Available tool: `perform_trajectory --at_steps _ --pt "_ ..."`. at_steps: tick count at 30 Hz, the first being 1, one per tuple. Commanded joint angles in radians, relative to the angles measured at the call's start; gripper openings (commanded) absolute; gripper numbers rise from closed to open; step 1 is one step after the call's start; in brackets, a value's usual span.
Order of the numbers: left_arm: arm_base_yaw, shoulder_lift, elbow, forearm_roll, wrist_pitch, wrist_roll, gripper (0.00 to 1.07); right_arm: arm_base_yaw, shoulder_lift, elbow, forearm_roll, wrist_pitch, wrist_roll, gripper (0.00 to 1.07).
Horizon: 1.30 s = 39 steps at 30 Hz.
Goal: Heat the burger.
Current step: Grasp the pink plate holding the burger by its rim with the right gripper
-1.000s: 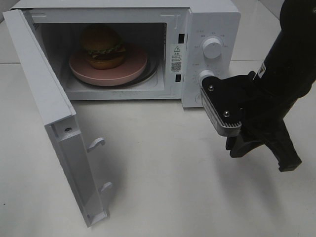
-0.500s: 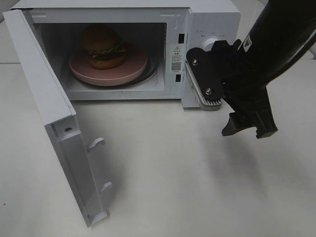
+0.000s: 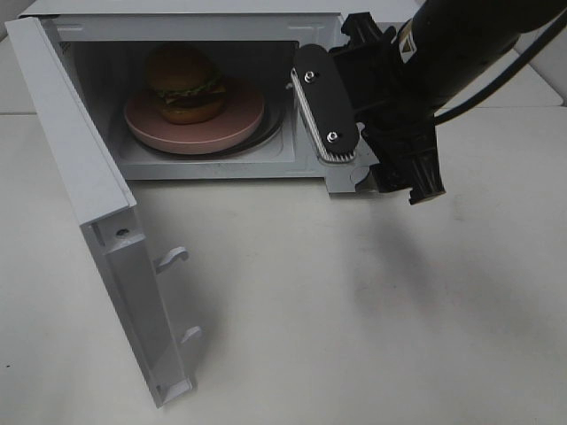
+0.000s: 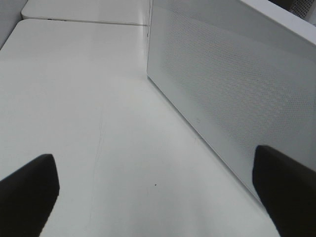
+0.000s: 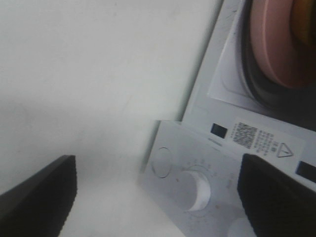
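- Left gripper (image 4: 157,193) — jaws wide, nothing between them. It hangs well above the table (image 4: 74,98), near the outer, dotted face of the door (image 4: 232,98).
- The door stands swung fully open on the left, latch hooks (image 3: 173,257) exposed. Step in hand, as I judge it: reach in for the burger.
- Shut the door well afterwards: press flat on the outer face near the free edge and follow the hinge arc. Keep the push gentle so the microwave (image 3: 195,27) does not skid. Finish only when both hooks seat.
- Burger (image 3: 183,84) sits upright on the pink plate (image 3: 239,124) inside the cavity, toward the back left. It needs handling.
- Right gripper (image 3: 368,133) — jaws wide and empty, in front of the control panel. One padded finger overlaps the right edge of the opening in the high view.
- Pull that arm clear before the door swings, or it may get caught.
- Knob (image 5: 197,190) shows between the right jaws, untouched, and is best left until the door is latched.
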Motion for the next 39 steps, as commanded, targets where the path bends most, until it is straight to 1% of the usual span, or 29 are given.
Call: perform_trajectory --at_steps 1,5,9,11,15,26,30,39 --pt "0.001 -0.021 0.004 -0.010 -0.001 -0.004 1.00 0.003 0.036 -0.040 -0.015 -0.018 0.014 0.87" --pt "0.001 -0.021 0.004 -0.010 -0.001 -0.004 1.00 0.003 0.067 -0.071 -0.014 -0.035 0.034 0.87" --pt "0.001 -0.021 0.004 -0.010 -0.001 -0.004 1.00 0.015 0.124 -0.126 -0.016 -0.060 0.074 0.86" --pt "0.001 -0.021 0.004 -0.010 -0.001 -0.004 1.00 0.025 0.138 -0.136 -0.016 -0.060 0.074 0.86" --pt "0.001 -0.021 0.004 -0.010 -0.001 -0.004 1.00 0.044 0.200 -0.189 -0.018 -0.072 0.070 0.86" --pt "0.001 -0.021 0.004 -0.010 -0.001 -0.004 1.00 0.060 0.280 -0.213 -0.016 -0.181 0.070 0.86" --pt "0.001 -0.021 0.004 -0.010 -0.001 -0.004 1.00 0.060 0.311 -0.234 -0.014 -0.181 0.070 0.86" --pt "0.001 -0.021 0.004 -0.010 -0.001 -0.004 1.00 0.060 0.423 -0.359 -0.013 -0.181 0.074 0.86"
